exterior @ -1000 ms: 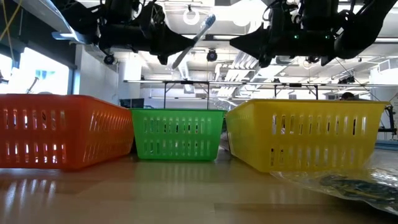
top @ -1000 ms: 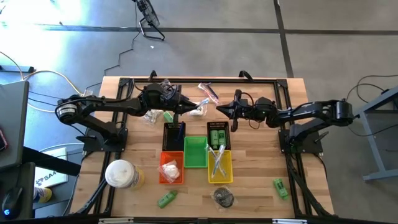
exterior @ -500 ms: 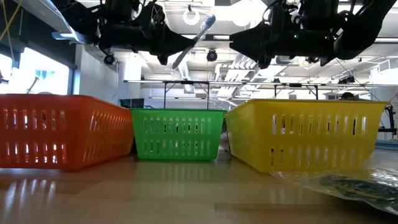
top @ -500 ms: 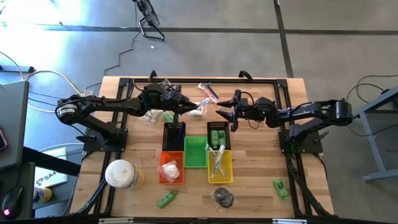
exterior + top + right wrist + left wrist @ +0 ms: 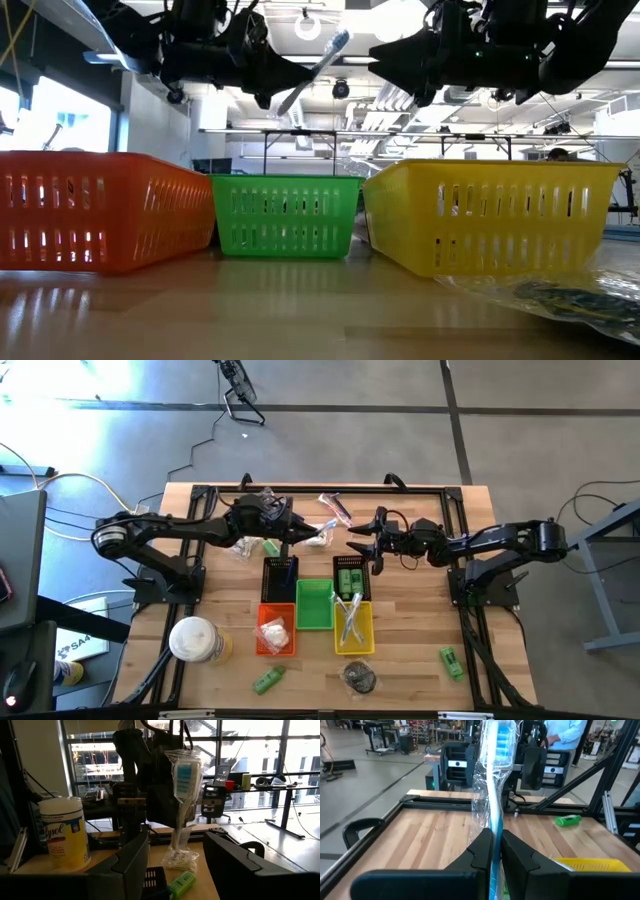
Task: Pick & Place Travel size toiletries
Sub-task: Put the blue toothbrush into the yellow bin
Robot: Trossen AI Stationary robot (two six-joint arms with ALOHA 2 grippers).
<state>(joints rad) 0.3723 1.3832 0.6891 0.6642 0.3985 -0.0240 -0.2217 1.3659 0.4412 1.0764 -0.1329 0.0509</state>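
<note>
Above the far half of the surface (image 5: pixel 420 600), behind the row of baskets, a wrapped toothbrush (image 5: pixel 496 780) is pinched around the middle of its handle between the fingers of the left gripper (image 5: pixel 496 851), with its blue head pointed up and toward the other arm. The right gripper (image 5: pixel 175 855) is held just opposite, its fingers partly open and empty, with the brush head seen straight ahead of them. The item is judged to be light, its plastic handle stiff, but its loose clear wrap is likely to be slippery and to crumple. A grip across the firm shaft below the head, not on the slack film, is judged safest for a handover.
</note>
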